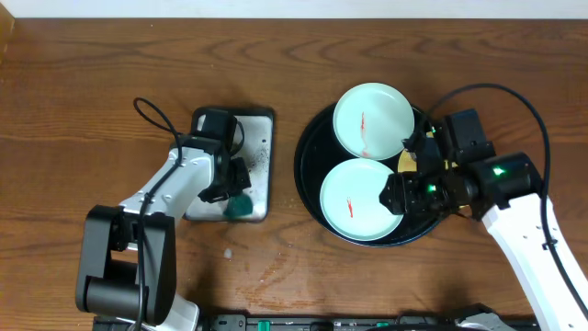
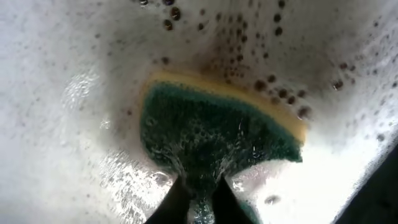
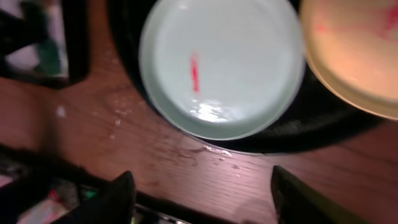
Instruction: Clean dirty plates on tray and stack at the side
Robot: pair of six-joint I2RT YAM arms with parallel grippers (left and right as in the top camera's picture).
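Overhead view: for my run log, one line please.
left hand shut on green-yellow sponge in silver metal tray | right hand open over round black tray

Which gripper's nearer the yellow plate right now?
Right. The right gripper hangs over the black tray beside the yellow plate; the left gripper is off at the silver tray, clamped on the sponge.
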